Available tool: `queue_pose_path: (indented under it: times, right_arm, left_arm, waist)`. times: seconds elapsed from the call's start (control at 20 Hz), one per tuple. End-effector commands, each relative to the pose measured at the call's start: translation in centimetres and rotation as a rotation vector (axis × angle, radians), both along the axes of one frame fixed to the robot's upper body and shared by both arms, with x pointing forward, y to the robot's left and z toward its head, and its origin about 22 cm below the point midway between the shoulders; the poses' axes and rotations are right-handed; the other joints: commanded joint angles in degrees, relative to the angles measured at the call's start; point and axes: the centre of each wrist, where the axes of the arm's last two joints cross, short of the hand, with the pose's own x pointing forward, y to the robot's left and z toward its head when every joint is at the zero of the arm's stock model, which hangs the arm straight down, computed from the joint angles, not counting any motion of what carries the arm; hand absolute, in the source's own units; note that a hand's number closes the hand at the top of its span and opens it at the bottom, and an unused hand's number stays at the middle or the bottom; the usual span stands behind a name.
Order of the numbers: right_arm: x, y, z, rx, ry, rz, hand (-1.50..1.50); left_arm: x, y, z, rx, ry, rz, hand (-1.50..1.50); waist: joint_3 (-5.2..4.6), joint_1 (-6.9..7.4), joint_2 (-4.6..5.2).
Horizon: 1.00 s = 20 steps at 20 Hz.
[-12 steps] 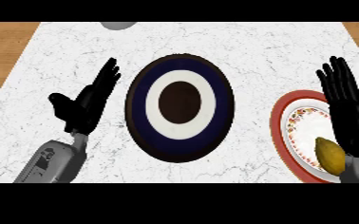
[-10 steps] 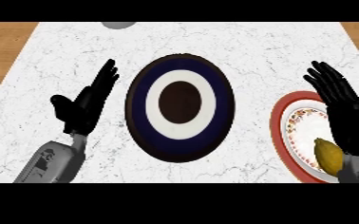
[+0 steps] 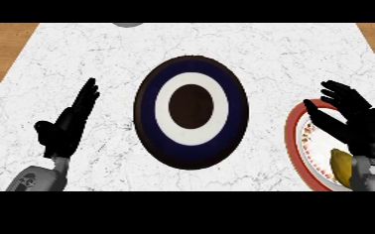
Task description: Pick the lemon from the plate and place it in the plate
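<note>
Lying on the round plate with a red rim point(image 3: 291, 144) and a white patterned face, the yellow lemon point(image 3: 338, 161) occupies the lower part of that plate, at the right edge of the head view. The lemon's right side is hidden behind the grey right forearm point(image 3: 360, 172).

Right hand point(image 3: 350, 124): black, with the fingers spread apart and extended toward the upper left, and the thumb set apart below them. It holds nothing. It shows over the upper part of the plate with a red rim, above the lemon in the view, and its fingers are apart from the lemon. Whether the hand touches the plate cannot be told.

Left hand point(image 3: 67, 126): black, with the fingers straight and pressed together, pointing up the view, and the thumb standing out to the left. It holds nothing. It shows at the left of the view over the white marble-patterned counter top point(image 3: 95, 54), with the grey left forearm point(image 3: 35, 178) entering from the lower left corner.

A second round plate with concentric rings point(image 3: 190, 111) (dark rim, navy band, white ring, dark brown centre) lies in the middle of the counter top, between the two hands. A strip of bare counter separates it from the plate with a red rim and from the left hand.

A small grey object point(image 3: 129, 24) is cut off at the counter's far edge; its kind cannot be told. A wood-coloured surface point(image 3: 13, 42) shows beyond the counter at the upper left.
</note>
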Motion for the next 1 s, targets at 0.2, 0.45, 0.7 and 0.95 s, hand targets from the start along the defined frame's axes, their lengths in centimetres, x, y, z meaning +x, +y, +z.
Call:
queue_pose_path:
  times: [0.2, 0.45, 0.7, 0.95]
  right_arm:
    - [-3.2, 3.6, -1.6, -0.137, -0.047, -0.104, -1.5]
    - [-8.1, 1.3, 2.8, -0.237, 0.015, -0.169, -1.5]
    - [-8.7, -0.7, 4.5, -0.382, 0.262, -0.105, -1.5]
    - [-8.4, -1.7, 7.9, -0.45, 0.514, 0.031, -1.5]
  left_arm:
    - [-1.6, 3.3, -2.2, -0.005, 0.013, 0.029, 0.0]
    - [-1.9, 2.9, -2.1, 0.008, 0.009, 0.048, 0.0]
    - [-1.6, 3.7, -2.5, 0.006, 0.013, 0.06, 0.0]
    - [-1.0, 3.1, -1.5, -0.004, 0.009, 0.025, 0.0]
  waist:
    - [0.15, -1.18, -0.28]
    - [0.13, -1.72, -0.41]
    - [0.06, -1.69, -0.29]
    - [0.07, -1.25, -0.24]
